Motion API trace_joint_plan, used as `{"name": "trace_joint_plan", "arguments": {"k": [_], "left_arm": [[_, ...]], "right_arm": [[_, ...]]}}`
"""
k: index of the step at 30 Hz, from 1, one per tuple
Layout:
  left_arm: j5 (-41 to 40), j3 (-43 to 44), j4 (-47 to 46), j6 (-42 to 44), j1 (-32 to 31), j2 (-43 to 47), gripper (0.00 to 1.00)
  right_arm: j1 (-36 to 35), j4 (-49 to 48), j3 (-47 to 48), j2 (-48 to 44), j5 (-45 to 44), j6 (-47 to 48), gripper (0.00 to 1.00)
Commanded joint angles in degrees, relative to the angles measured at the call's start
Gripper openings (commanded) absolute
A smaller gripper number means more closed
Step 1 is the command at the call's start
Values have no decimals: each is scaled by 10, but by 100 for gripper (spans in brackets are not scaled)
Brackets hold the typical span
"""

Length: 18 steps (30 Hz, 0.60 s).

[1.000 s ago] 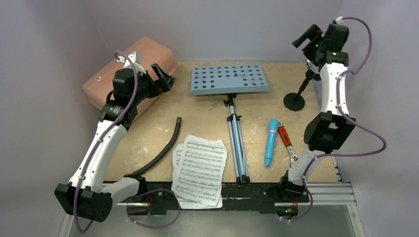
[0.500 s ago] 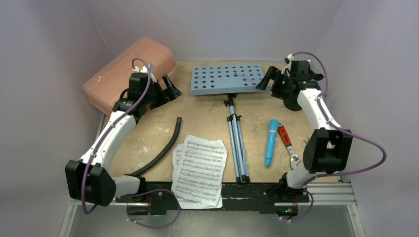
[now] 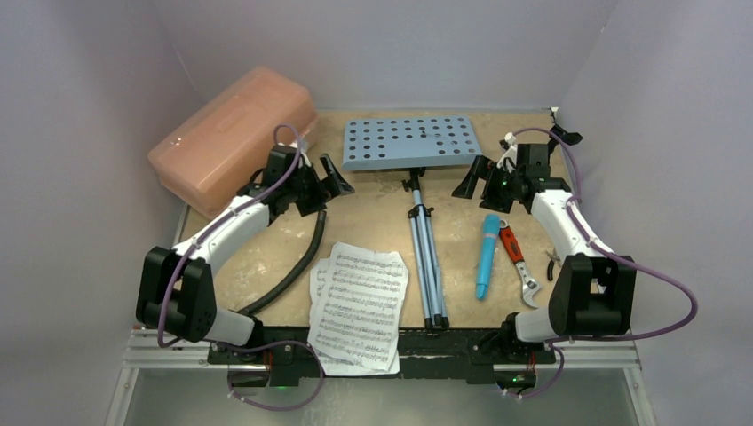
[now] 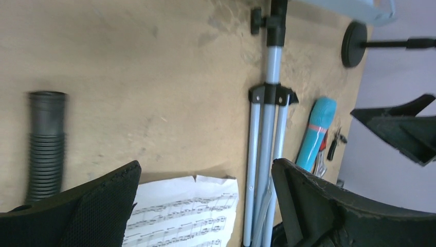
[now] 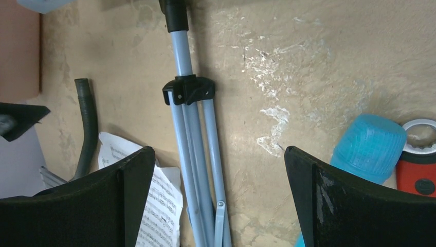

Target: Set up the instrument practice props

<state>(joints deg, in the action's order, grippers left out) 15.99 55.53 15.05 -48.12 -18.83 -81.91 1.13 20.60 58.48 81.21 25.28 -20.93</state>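
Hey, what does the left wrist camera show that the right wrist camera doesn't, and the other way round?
Only the left wrist view shows the black round base of the mic stand, with its rod running off to the right. Only the right wrist view shows an edge of the salmon-pink case, at the far left. Both show the folded tripod legs of the music stand, a corner of the sheet music, the turquoise microphone and the ribbed black hose.

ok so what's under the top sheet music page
A second page, only its left and bottom edges peeking out from the top page; the rest is covered. Whether more lies beneath cannot be seen.
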Motion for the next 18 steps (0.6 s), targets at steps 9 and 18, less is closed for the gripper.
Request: {"name": "trace_joint_plan", "arguments": {"k": [9, 18], "left_arm": [[-114, 112, 50, -60, -217, -149, 98], [-131, 260, 129, -26, -310, -289, 98]], "right_arm": [[-2, 53, 74, 5, -123, -5, 98], [-2, 75, 73, -10, -135, -43, 98]]}}
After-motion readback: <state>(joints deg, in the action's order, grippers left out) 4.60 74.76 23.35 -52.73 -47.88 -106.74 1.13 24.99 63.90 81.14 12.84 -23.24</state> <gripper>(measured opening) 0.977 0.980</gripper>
